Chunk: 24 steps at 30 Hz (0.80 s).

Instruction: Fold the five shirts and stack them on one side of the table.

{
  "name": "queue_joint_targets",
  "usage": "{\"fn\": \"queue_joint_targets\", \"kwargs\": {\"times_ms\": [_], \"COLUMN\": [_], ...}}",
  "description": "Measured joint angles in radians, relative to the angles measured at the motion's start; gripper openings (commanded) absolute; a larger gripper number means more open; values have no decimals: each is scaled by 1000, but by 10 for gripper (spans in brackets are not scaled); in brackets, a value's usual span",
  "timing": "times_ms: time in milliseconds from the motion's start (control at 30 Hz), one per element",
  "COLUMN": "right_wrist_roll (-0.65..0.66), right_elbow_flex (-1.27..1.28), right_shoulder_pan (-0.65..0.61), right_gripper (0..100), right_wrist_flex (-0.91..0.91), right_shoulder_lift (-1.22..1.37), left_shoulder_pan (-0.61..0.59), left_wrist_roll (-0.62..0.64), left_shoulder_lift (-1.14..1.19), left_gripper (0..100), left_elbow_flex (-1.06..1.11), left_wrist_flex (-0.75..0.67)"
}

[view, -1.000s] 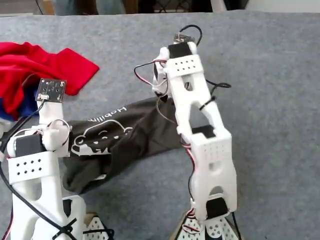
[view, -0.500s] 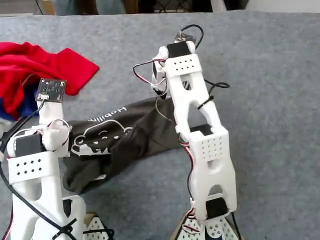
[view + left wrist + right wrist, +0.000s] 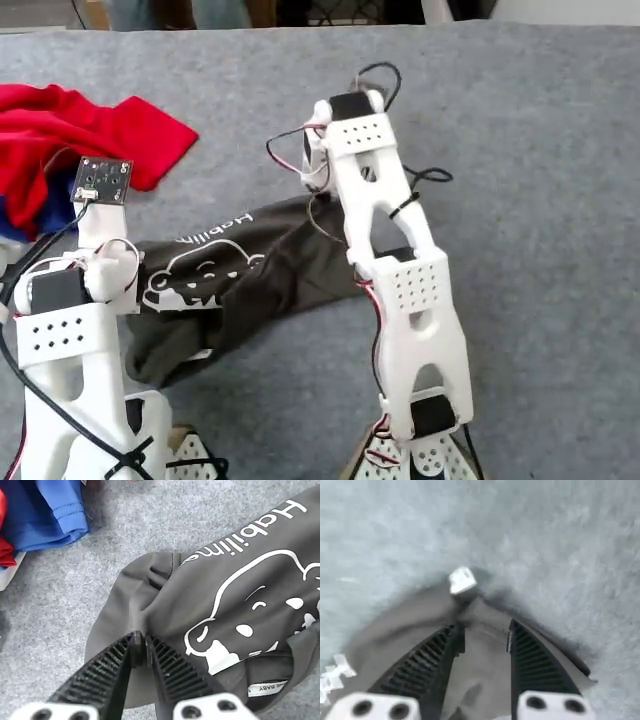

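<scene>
A dark grey shirt with a white print lies crumpled on the table between the two arms. My left gripper is shut on a fold at the shirt's edge near the print. My right gripper stands open at the shirt's far end, its fingers apart with grey fabric lying between and under them. A small white tag sticks out just beyond its fingertips. In the high view the right arm covers that end of the shirt.
A red shirt is heaped at the far left with a blue shirt under it. The grey cloth table stretches out to the right of the arms.
The right arm has lowered a little toward the table. The left arm and the shirt stay as they were.
</scene>
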Motion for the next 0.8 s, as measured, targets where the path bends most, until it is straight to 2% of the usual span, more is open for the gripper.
{"fn": "queue_joint_targets", "kwargs": {"times_ms": [167, 533, 800], "right_wrist_roll": [0, -3, -3], "right_elbow_flex": [-94, -97, -97], "right_shoulder_pan": [0, -2, -5], "right_gripper": [155, 155, 97], "right_wrist_flex": [0, 0, 0], "right_shoulder_lift": [3, 135, 137], "left_shoulder_pan": [0, 0, 0], "left_wrist_roll": [0, 0, 0], "left_shoulder_lift": [0, 0, 0], "left_gripper": [29, 29, 29], "left_elbow_flex": [0, 5, 26], "left_wrist_flex": [0, 0, 0]}}
